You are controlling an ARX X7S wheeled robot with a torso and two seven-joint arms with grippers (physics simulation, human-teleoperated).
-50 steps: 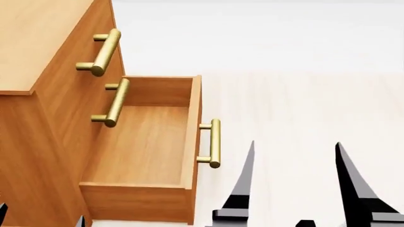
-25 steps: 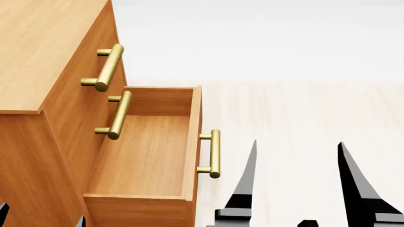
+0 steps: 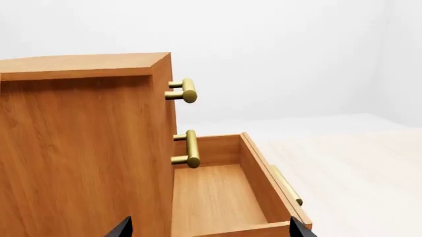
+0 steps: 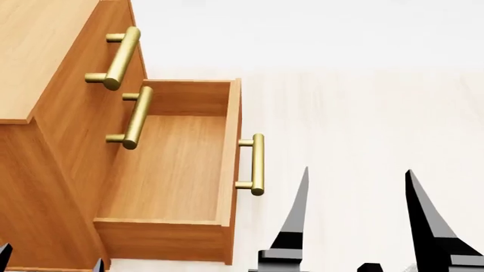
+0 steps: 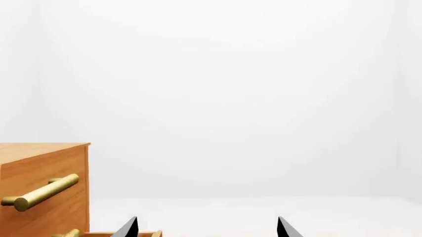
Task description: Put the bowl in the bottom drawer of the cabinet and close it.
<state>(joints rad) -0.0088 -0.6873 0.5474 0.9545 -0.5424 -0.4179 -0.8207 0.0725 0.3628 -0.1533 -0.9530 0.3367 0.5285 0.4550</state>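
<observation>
Item: bottom drawer (image 4: 178,170), pulled out, bare; bowl barely seen. We place the right gripper (image 4: 355,226), prongs apart and unladen, well short of its brass handle (image 4: 257,164); left gripper (image 3: 207,227) likewise apart.

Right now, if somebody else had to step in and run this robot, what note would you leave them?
Right claw: open, empty, held back to the right of the drawer.
Left claw: open, empty, by the cabinet; only its tips show.
Bottom drawer: pulled out, nothing inside.
Bowl: just partly in the head view, behind the right claw.
Done: drawer opened.
Left: pick up the bowl, place it in the drawer, then push the drawer shut by its brass handle.
</observation>
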